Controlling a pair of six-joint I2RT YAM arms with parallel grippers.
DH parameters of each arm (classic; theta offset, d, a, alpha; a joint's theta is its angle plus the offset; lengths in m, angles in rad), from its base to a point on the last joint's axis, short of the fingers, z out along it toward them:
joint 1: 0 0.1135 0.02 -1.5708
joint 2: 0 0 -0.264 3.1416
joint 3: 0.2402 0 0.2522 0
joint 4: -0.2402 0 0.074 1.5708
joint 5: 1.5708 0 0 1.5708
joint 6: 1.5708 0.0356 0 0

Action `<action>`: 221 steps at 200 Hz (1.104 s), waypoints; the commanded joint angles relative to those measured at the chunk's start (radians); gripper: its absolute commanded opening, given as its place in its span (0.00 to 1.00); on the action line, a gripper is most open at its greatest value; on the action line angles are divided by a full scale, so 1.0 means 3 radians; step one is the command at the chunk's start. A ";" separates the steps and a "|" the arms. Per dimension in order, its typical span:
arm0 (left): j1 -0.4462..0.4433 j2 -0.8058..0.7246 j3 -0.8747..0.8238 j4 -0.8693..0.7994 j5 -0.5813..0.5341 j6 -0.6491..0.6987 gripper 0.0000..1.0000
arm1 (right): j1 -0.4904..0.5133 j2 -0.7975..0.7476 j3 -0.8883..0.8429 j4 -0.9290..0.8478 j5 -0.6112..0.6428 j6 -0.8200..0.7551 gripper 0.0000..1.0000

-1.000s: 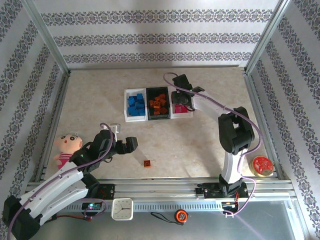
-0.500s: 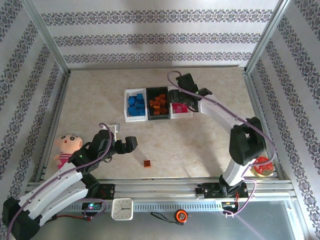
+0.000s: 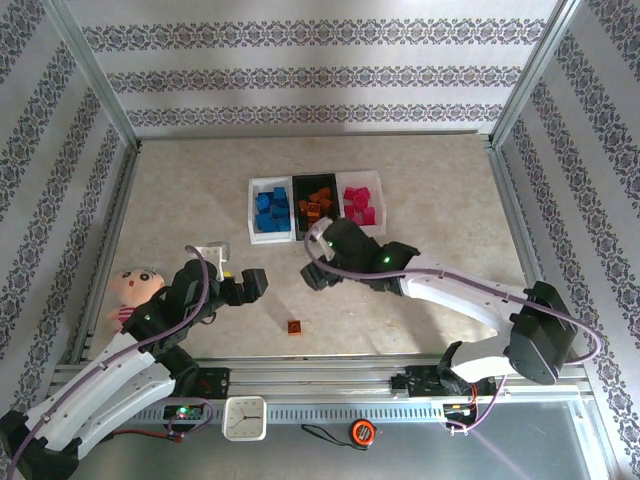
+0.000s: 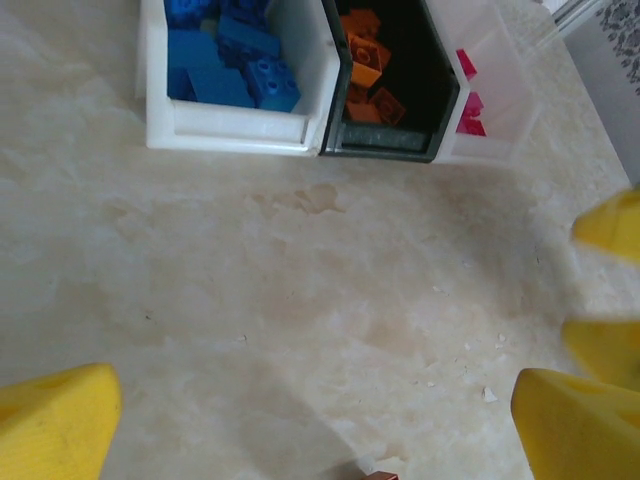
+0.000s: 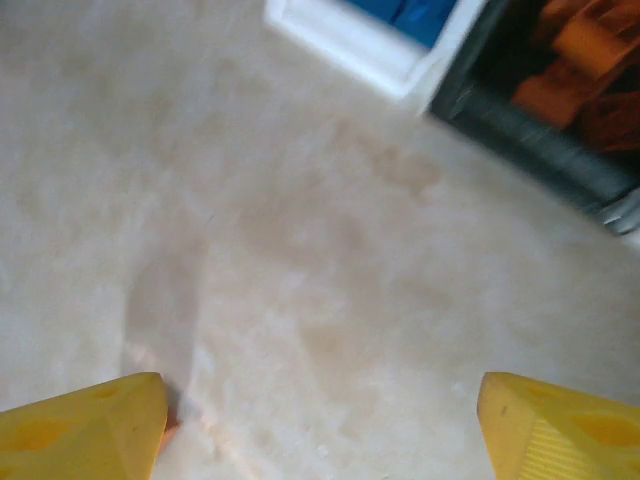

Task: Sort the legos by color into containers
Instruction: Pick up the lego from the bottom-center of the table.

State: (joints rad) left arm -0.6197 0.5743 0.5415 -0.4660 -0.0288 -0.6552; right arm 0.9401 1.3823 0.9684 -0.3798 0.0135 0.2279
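The marbled bench (image 3: 430,200) fills the fenced cell. The right arm (image 3: 450,290) lies low across its near right part, reaching left toward the middle. The left arm (image 3: 120,360) rises from the near left corner and leans right.

The containers (image 3: 271,238) sit in a row at the far middle of the bench: a white bin on the left, a black one in the middle and a white one on the right. A doll (image 3: 135,290) with a peach face lies by the left rail, just beside the left arm.

The left hand (image 3: 252,284) hangs over bare bench, near and left of the containers. Its yellow fingers (image 4: 60,420) are spread wide with nothing between them. The right hand (image 3: 315,265) hovers just near of the black bin, also spread wide and holding nothing.

Blue legos (image 3: 270,208) fill the left bin, orange-brown legos (image 3: 318,205) the black bin and pink legos (image 3: 358,205) the right bin. One lone orange-brown lego (image 3: 294,327) rests on the bench well near of the containers, between the two hands and nearer the front rail than either.
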 commanded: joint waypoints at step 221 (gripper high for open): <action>0.0041 -0.0110 0.0002 -0.0149 -0.0186 0.0006 1.00 | 0.0926 0.1228 -0.0006 0.0460 0.0276 0.0006 0.45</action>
State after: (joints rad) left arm -0.6197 0.5335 0.5499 -0.5125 -0.0834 -0.6479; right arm 1.2221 1.7756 0.9836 -0.2710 0.0711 0.2302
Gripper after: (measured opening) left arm 0.997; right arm 0.513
